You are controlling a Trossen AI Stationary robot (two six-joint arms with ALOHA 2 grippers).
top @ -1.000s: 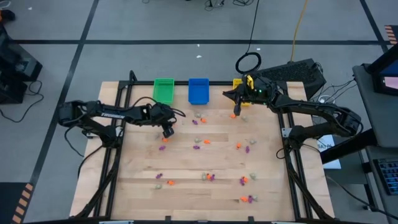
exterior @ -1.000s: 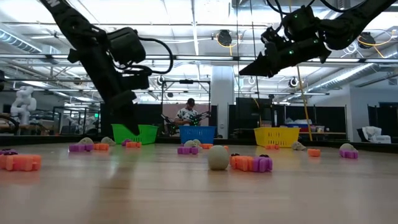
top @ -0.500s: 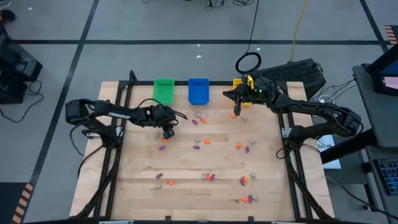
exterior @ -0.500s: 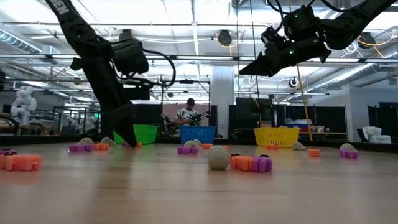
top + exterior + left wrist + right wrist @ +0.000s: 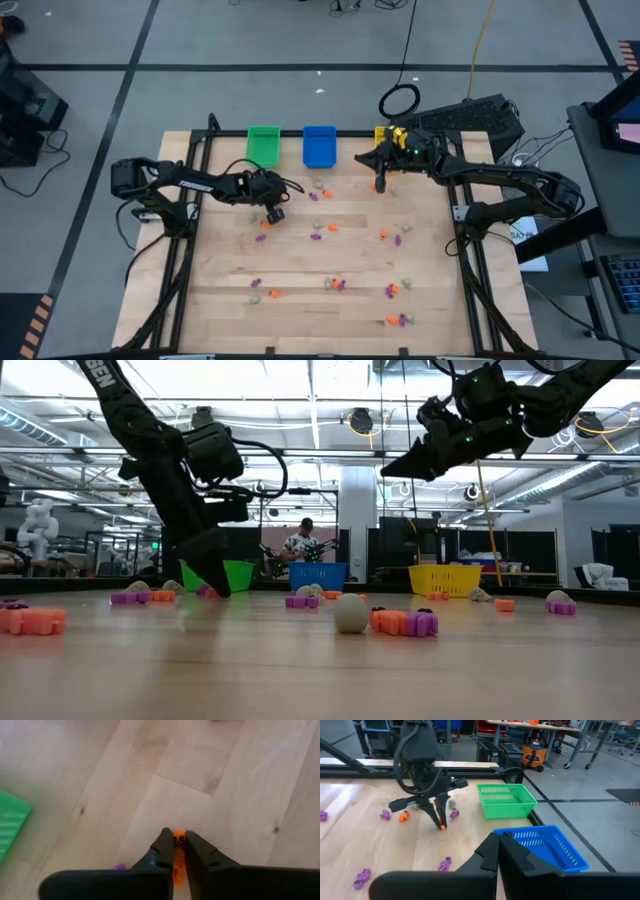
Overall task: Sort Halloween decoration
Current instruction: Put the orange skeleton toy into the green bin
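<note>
Left gripper (image 5: 179,845) clamps an orange trinket (image 5: 178,841) just in front of the green bin (image 5: 264,145); lift clear before carrying; right gripper (image 5: 499,851), fingers together, waits nearer the yellow bin.

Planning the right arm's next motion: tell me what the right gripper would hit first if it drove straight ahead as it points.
Probably nothing close by; the right gripper, shut and empty, aims above the blue bin, though depth is unclear.

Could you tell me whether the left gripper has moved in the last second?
Yes. The left gripper, shut on an orange trinket, has moved slightly down, toward the table.
</note>
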